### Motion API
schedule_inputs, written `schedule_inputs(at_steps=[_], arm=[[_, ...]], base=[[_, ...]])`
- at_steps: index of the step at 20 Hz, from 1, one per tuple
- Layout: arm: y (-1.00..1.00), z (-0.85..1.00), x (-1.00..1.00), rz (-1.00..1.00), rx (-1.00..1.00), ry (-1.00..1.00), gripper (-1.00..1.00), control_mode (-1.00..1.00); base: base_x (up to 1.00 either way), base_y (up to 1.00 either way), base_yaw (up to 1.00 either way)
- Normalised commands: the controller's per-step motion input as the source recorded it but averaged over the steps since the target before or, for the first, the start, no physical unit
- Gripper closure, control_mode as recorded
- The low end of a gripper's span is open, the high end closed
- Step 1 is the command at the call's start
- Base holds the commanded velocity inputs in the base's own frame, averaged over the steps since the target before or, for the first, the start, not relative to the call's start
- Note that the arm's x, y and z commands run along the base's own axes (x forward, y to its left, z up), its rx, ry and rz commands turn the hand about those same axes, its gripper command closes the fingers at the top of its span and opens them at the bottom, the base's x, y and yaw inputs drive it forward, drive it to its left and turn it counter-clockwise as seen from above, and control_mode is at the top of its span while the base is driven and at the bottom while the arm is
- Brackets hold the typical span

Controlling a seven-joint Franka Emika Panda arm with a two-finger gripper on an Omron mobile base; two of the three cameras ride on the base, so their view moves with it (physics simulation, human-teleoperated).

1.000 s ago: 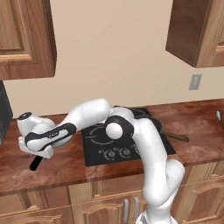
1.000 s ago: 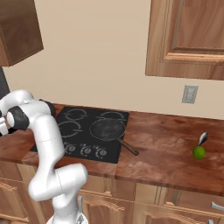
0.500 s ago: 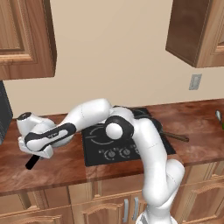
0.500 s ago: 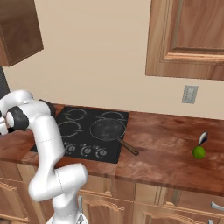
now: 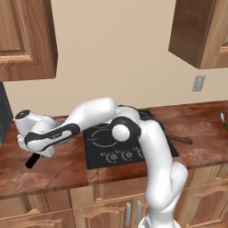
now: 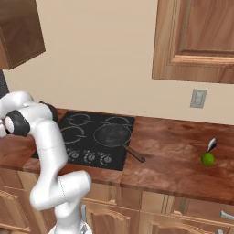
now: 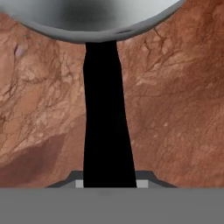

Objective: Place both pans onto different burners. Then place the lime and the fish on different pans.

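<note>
Left base view: silver pan being grasped on the tabletop (image 5: pixel 67 169).
Cooktop (image 6: pixel 91 137), far right of the end effector (image 7: pixel 108 181), is seen carrying the dark pan (image 6: pixel 112 135). The silver pan (image 7: pixel 94 17) lies just ahead, its black handle (image 7: pixel 107 127) apparently gripped; lifting is judged next. The gripper is slightly higher than half a second ago.
</note>
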Motion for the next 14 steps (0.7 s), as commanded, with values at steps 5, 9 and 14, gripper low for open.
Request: schedule_inputs(at_steps=[5,9,14], arm=[[-0.62,0.27,0.00,0.00,0.02,0.00,1.00,-1.00],[-0.69,0.19,0.00,-0.02,0.08,0.00,1.00,-1.00],[-0.61,0.05,-0.01,-0.04,0.09,0.00,1.00,-1.00]], base=[[0.00,0.00,0.00],[0.00,0.00,0.00],[0.00,0.00,0.00]])
